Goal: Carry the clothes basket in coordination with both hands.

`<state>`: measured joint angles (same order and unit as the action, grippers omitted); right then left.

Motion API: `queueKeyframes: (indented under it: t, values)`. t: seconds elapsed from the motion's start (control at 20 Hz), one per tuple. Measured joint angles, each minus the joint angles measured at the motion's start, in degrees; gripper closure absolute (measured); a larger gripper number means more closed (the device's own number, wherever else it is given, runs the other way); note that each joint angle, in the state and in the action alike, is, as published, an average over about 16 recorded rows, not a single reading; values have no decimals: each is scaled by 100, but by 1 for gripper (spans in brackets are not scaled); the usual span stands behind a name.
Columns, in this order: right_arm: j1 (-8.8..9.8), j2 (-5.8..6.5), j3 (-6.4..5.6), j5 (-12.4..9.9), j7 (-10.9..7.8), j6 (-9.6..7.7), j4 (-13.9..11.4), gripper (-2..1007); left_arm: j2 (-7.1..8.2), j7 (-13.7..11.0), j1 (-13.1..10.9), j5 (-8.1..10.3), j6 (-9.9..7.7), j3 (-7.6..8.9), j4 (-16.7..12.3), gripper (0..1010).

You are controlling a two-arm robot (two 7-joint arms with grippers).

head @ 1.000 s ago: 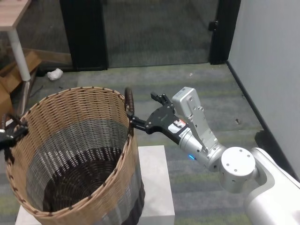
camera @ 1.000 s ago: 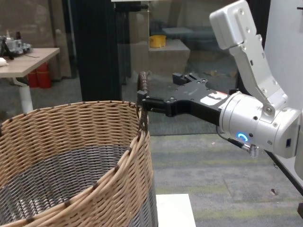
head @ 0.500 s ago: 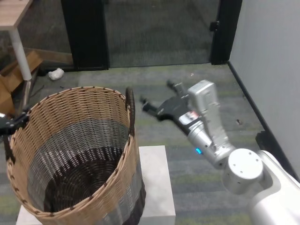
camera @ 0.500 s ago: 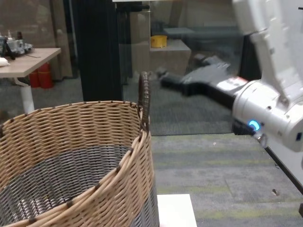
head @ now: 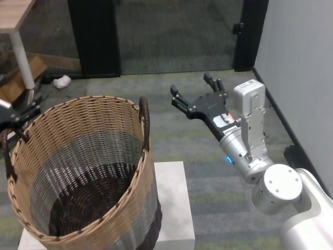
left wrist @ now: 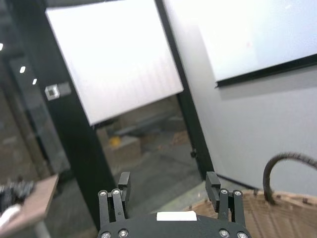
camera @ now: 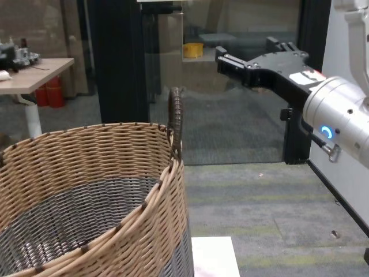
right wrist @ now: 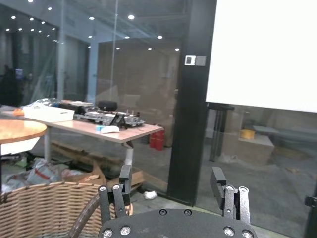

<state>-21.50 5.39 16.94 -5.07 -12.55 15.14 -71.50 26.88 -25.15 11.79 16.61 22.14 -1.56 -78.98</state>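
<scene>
The clothes basket [head: 83, 172], round woven wicker with a tan top and grey lower band, stands on a white pedestal [head: 174, 203]. Its right dark loop handle [head: 144, 122] stands free, and its left handle [head: 6, 153] shows at the left edge of the head view. My right gripper [head: 191, 86] hovers open and empty to the right of the right handle and beyond it, clear of the rim. My left gripper [head: 26, 115] is open just outside the left rim, above the left handle. The chest view shows the right gripper [camera: 245, 51] above and right of the handle [camera: 174, 124].
A wooden desk with a white leg [head: 23, 62] stands at the far left, with cardboard under it. A white crumpled scrap [head: 61, 82] lies on the carpet. Black door pillars [head: 93, 36] stand behind, and a grey wall [head: 302, 62] closes the right side.
My right gripper has drawn back from the right handle, rising and swinging right. My left gripper has lifted off the left handle and moved outward. The basket has stayed on the pedestal.
</scene>
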Motion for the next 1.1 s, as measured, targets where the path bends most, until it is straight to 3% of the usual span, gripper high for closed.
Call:
queueKeyframes:
  t: [0.25, 0.5, 0.85, 1.1]
  values:
    - [89, -9, -126, 36, 40, -79, -281, 0, -68, -270, 270, 23, 354, -83, 98, 8]
    - [156, 23, -203, 84, 45, -180, -542, 0, -137, -402, 463, 1, 568, -167, 165, 8]
    - [190, 81, -225, 114, -8, -272, -732, 0, -197, -452, 549, 9, 687, -209, 226, 8]
    - [185, 83, -219, 114, -2, -277, -721, 0, -191, -436, 532, 12, 638, -202, 211, 8]
